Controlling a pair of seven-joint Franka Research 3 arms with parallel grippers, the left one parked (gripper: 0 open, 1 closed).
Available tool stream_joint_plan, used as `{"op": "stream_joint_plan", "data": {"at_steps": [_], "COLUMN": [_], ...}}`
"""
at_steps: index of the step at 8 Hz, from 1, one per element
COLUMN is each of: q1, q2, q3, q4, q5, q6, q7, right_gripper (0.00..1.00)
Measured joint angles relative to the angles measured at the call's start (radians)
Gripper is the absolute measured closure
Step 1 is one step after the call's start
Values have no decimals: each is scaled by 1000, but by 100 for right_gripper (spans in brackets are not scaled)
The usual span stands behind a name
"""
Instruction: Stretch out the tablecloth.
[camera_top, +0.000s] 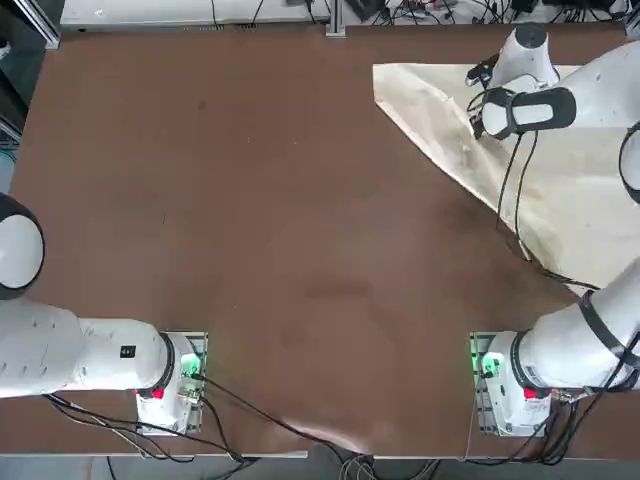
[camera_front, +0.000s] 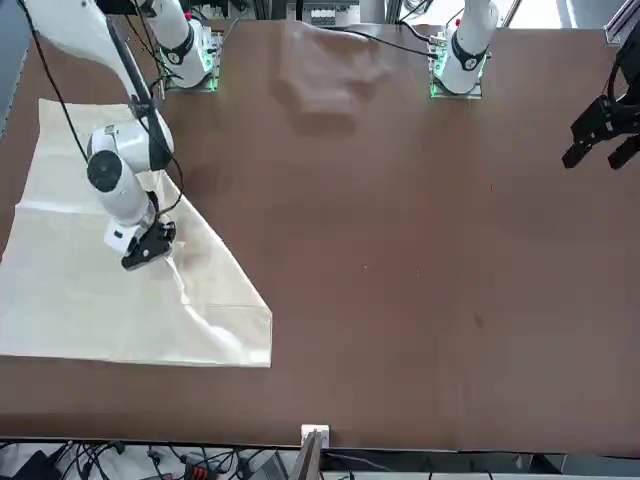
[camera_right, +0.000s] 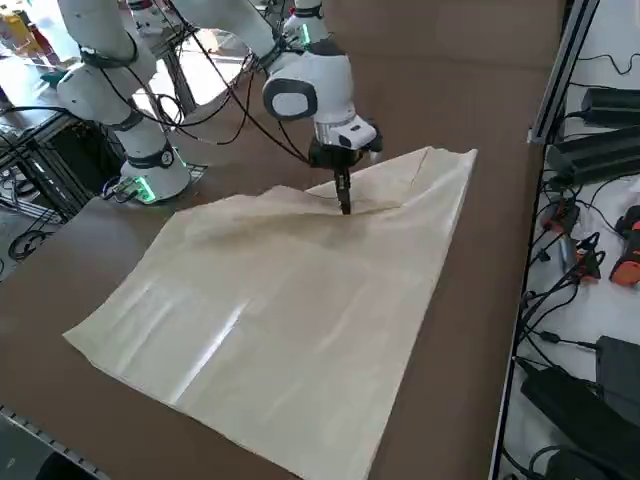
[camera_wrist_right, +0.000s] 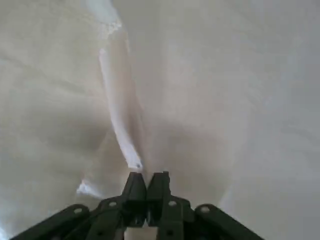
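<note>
The cream-beige tablecloth (camera_top: 575, 190) lies at the far right of the brown table (camera_top: 260, 200), with one long diagonal edge facing the table's middle. It runs out of the top view at the right. My right gripper (camera_right: 345, 204) points straight down near the cloth's far corner. It is shut, and a thin ridge of fabric is pinched between its fingertips (camera_wrist_right: 135, 187). The tablecloth (camera_right: 290, 310) rises in a small tent toward that pinch and lies flatter, with soft creases, elsewhere. In the front view the gripper (camera_front: 165, 255) hangs over the cloth (camera_front: 90, 310).
A black cable (camera_top: 508, 195) from my right arm hangs over the cloth. Past the table's right edge are a metal rail (camera_right: 555, 70), power bricks and wires. The parked left arm's gripper (camera_front: 605, 135) hovers at the other side.
</note>
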Motion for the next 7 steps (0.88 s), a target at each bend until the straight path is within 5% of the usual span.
{"op": "stream_joint_plan", "data": {"at_steps": [3, 7], "q1": [-54, -62], "q2": [73, 104], "q3": [0, 14], "q4": [86, 118], "q5": [0, 2], "q6": [0, -26], "q7": [-57, -29], "right_gripper": [85, 14]}}
